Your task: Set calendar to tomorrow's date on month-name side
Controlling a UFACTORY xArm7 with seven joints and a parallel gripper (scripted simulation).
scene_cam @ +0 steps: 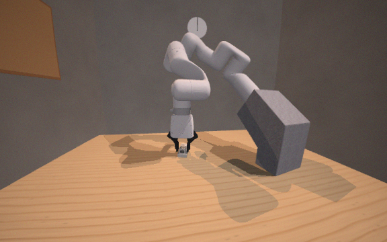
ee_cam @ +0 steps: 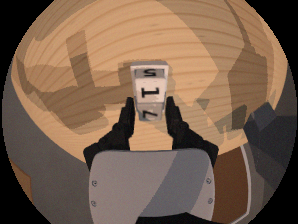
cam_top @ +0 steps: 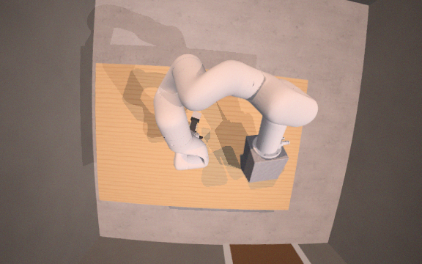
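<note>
The small white tray is on the table under my gripper. In the wrist view a light cube face with a sideways 1 is in the middle. A shaded face with a 5 shows beyond it, inside the tray's far rim. A shaded face with a 7 shows on the near side. In the exterior view a small dark figure, perhaps an 8, marks a cube face. My gripper is partly open, with a finger on each side of the cubes and narrow gaps beside them. The cubes' seating is unclear.
The wooden table carries the arm's grey base block on the right. Shadows of the arm fall around the tray. The arm hides much of the tray in the top view.
</note>
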